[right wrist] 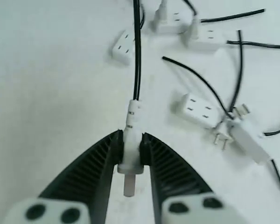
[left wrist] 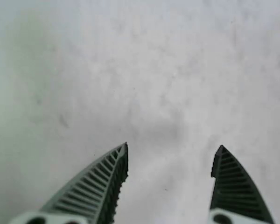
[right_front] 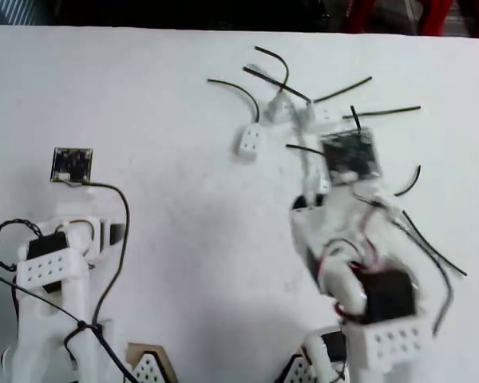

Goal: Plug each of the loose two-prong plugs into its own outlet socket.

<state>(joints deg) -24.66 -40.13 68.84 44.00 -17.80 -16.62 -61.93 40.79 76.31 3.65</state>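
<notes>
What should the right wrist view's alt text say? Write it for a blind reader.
The right gripper clamps a white plug, its black cord trailing away across the white table. Farther off lie several white outlet sockets and a loose plug.

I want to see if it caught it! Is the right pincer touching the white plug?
Touching. The right wrist view shows the right pincer with its fingers pressed against both sides of the white plug, no gap.

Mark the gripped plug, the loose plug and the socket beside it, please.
gripped plug [right wrist: 130, 149]: right wrist view, white body.
loose plug [right wrist: 245, 137]: right wrist view, white body.
outlet socket [right wrist: 196, 109]: right wrist view, slotted face.
</notes>
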